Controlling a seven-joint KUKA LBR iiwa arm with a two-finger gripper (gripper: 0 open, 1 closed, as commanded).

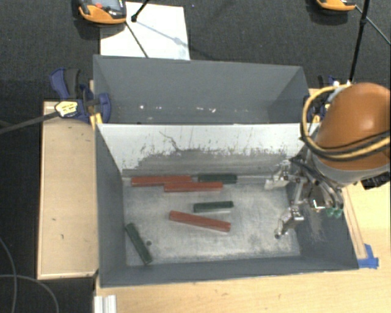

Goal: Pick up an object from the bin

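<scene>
the hand (279, 206) hung low at the right side of the bin (201, 92), fingers spread wide with nothing between them. nearest it, well to its left on the mid floor, lay a green bar (213, 207) and, just in front, a red bar (200, 221). more bars (177, 182) lined the back wall, and a green stick (138, 243) lay at front left.

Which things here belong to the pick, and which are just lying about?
Job: bin; tool, open and empty, at its right side; red sticks and green sticks on its floor.
Lying about: white sheet and orange devices behind the bin.
</scene>
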